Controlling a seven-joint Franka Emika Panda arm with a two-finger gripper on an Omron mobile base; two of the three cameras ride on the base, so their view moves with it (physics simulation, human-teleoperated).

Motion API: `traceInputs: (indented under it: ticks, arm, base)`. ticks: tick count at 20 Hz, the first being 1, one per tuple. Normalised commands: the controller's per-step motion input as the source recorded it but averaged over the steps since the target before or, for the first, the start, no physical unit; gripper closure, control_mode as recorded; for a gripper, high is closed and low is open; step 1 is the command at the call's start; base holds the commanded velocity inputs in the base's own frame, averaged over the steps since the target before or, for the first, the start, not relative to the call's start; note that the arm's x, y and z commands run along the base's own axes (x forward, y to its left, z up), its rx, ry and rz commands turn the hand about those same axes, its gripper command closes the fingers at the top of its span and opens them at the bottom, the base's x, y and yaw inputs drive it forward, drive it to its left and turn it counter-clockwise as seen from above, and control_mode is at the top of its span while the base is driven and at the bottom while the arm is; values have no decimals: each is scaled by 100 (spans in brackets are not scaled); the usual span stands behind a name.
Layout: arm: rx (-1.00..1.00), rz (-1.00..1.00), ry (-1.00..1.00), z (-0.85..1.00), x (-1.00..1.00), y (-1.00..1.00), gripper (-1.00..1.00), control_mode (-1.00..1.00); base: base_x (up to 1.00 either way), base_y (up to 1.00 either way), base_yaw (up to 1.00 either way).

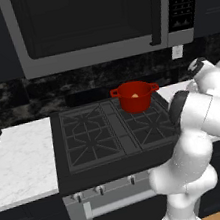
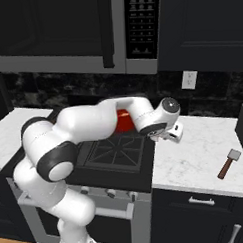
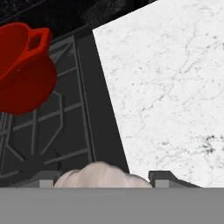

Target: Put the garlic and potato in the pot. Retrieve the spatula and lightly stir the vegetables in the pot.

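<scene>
Garlic sits between the tool's tips, so the tool looks closed on it, though the tips are mostly hidden. The pot stands on the back right of the stove, with something pale inside. The tool hangs near the edge of the white surface. Next, the garlic must go over the pot and drop in.

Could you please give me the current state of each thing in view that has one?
pot: upright on stove, a pale item inside.
garlic: held between the fingertips.
gripper: closed on garlic, beside the pot.
spatula: lying flat on counter.
microwave: door closed.
</scene>
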Motion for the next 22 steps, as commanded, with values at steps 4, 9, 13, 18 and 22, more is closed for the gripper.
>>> traceInputs:
  ticks: [4,9,13,18,22]
  arm:
    - [0,0,-29,62,49,100,100,-100]
    - [-1,0,-9,69,66,100,100,-100]
    - [-10,0,1,33,69,100,100,-100]
    - [-2,-2,6,-2,55,57,100,-100]
    - [0,-3,0,-2,46,9,100,-100]
  base:
    - [0,0,0]
    - [0,0,0]
    - [0,0,0]
    - [0,0,0]
    - [0,0,0]
